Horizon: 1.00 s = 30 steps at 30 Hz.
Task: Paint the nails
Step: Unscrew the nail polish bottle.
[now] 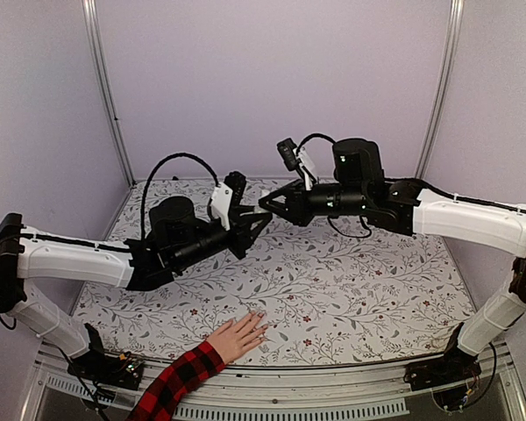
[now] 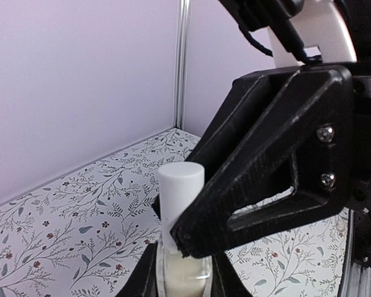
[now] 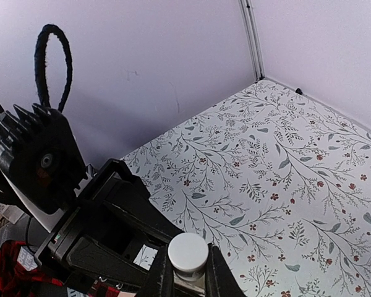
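Top view: human hand [image 1: 239, 336] lies flat, palm down, on the near edge of the floral table [image 1: 368, 281], plaid sleeve [image 1: 180, 381] trailing off the front. Nails [image 1: 262, 316] at the fingertips, tiny and pale. Left gripper [image 1: 259, 223] and right gripper [image 1: 266, 203] meet tip to tip above mid-table, well apart from the hand (what sits between them is too small to make out here).

Left wrist: left fingers [image 2: 142, 281] narrow, clamped on the glass body of a small clear bottle [image 2: 185, 272], upright. White cap [image 2: 181, 185] pinched by the right gripper's black fingers.

Right wrist: right fingers [image 3: 161, 275] closed either side of the cap, left gripper just below. Nails not visible.
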Available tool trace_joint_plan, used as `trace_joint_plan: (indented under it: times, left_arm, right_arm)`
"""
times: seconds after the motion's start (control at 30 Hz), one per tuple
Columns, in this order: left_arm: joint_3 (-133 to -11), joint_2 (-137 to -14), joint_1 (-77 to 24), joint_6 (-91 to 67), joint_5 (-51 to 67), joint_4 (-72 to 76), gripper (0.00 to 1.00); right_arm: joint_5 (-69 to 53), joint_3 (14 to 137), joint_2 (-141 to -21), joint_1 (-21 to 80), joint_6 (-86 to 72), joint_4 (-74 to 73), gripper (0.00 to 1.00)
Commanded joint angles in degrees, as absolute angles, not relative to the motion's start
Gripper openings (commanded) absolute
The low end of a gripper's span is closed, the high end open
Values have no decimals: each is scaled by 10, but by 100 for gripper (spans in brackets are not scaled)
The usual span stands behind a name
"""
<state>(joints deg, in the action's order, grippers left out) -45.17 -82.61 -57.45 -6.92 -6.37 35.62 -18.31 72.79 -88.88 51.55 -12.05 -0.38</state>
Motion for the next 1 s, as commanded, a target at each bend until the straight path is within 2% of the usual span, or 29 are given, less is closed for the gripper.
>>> trace_joint_plan:
  times: [0.0,0.47,0.67,0.97]
  left_arm:
    - [-457,-818,-577,-56,-7,364,0]
    - [-435,-790,-573,-48,283,428,0]
    - [-443,-783,-574,-50,362,423,0]
    - [-449,-798,-576,-67,440,438,0]
  right_arm:
    - [-234,726,-868,515,-96,16,0]
    - [-405,703,-828,515,-7,33,0]
    - [-490,701,-822,515,35,30,0]
    - [-546,698,-815,515,65,29,0]
